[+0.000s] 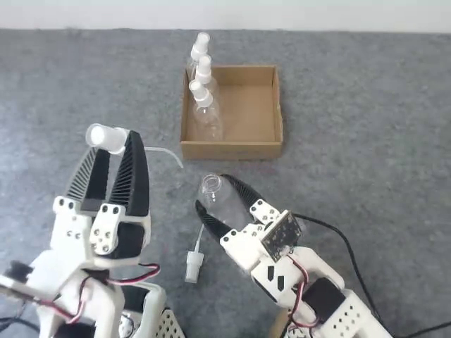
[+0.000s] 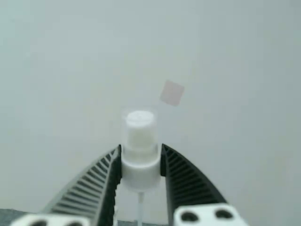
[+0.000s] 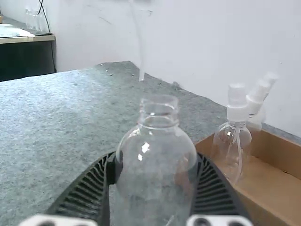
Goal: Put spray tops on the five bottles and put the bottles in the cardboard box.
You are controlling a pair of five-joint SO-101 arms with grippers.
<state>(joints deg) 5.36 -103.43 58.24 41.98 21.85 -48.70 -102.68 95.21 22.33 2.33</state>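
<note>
On the grey carpeted table [image 1: 366,105], the left arm rises with its left gripper [image 1: 116,146] pinching a spray top [image 1: 104,135] by the collar, while the right gripper [image 1: 215,197], near the cardboard box [image 1: 232,150], clasps an uncapped bottle [image 1: 211,186] around its body.

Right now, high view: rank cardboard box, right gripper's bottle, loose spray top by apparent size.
1. cardboard box
2. bottle in the right gripper, partly hidden by it
3. loose spray top
</note>
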